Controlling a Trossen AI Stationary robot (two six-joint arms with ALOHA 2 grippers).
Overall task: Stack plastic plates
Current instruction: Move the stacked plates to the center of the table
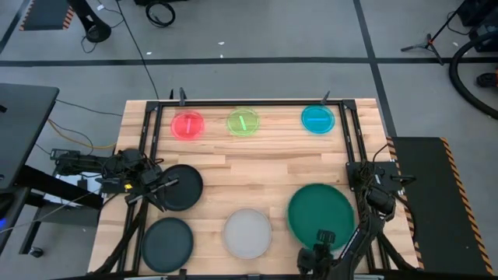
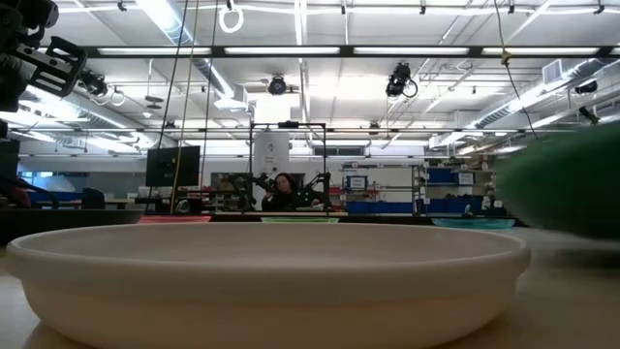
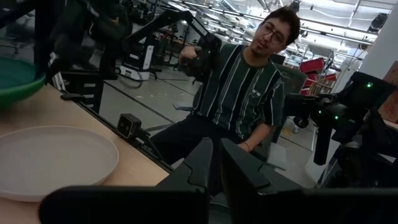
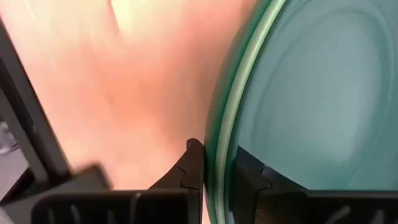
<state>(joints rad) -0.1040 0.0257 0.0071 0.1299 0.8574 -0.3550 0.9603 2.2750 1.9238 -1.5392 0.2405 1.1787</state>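
A large green plate (image 1: 321, 210) is on the table's right near side, with my right gripper (image 1: 323, 237) shut on its near rim. My left gripper (image 1: 167, 185) hangs shut above the left edge of a black plate (image 1: 184, 187) and shows raised in the low view (image 2: 44, 63). A second black plate (image 1: 167, 243) and a pale grey plate (image 1: 247, 233) lie flat near the near edge. Small red (image 1: 187, 125), yellow-green (image 1: 243, 122) and blue (image 1: 317, 119) plates lie in a row along the far edge. No other green plates show. My right gripper (image 4: 217, 155) pinches the green plate's near rim (image 4: 219, 130) between its two fingers, one on the inner face and one on the outer. It comes from the table's near side. The plate (image 2: 572, 184) looks lifted off the table and tilted.
A dark metal frame (image 1: 249, 103) borders the table's far edge and both sides. A person (image 3: 249, 81) sits beyond the near edge. Bare wood lies in the table's middle, between the small plates and the larger ones.
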